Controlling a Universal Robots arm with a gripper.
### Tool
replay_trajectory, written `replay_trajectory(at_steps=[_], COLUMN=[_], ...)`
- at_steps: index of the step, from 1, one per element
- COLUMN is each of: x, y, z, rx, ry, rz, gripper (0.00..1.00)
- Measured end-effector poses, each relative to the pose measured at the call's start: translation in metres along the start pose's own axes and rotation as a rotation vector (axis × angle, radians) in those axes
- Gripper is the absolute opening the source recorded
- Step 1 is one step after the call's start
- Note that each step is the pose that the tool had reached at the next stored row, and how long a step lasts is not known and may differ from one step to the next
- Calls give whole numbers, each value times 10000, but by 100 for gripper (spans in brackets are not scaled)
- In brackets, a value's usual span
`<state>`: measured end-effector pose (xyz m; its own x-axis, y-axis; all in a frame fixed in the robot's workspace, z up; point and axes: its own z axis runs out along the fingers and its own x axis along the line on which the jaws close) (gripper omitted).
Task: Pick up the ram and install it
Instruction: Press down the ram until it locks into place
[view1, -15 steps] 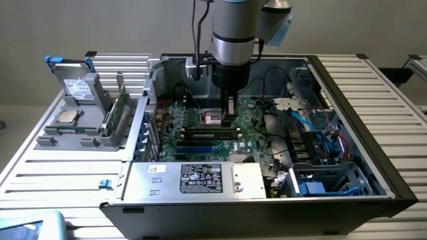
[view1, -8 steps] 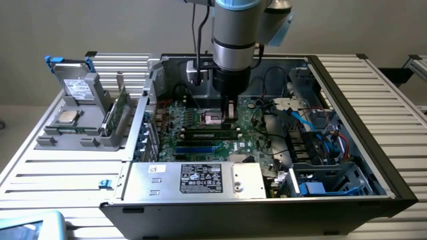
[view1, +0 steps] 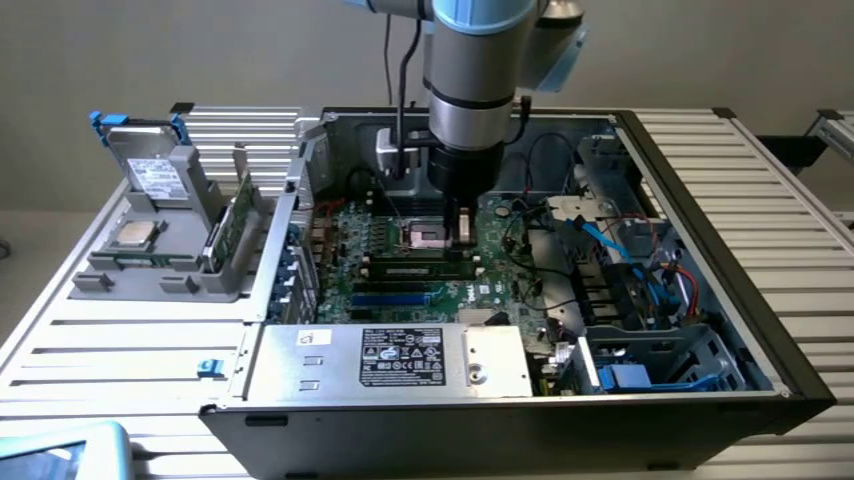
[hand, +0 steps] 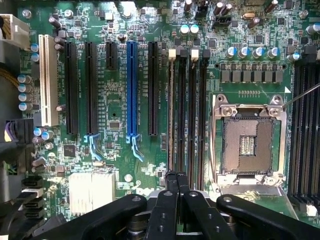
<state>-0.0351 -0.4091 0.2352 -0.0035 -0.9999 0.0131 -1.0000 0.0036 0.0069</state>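
The ram (view1: 420, 266), a long dark-chipped green stick, lies seated in its slot below the tool (hand: 178, 186), whose fingers are together.

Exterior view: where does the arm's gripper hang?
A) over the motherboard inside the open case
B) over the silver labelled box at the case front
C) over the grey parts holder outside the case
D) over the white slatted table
A: the gripper hangs over the motherboard inside the open case, beside the processor socket.
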Motion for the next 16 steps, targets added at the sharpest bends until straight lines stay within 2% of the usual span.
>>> replay_trajectory(at_steps=[5,16], x=[25,25], y=[-4,-11], z=[3,50], rx=[-27,-27], ry=[-2,-36], rz=[3,2], gripper=[11,11])
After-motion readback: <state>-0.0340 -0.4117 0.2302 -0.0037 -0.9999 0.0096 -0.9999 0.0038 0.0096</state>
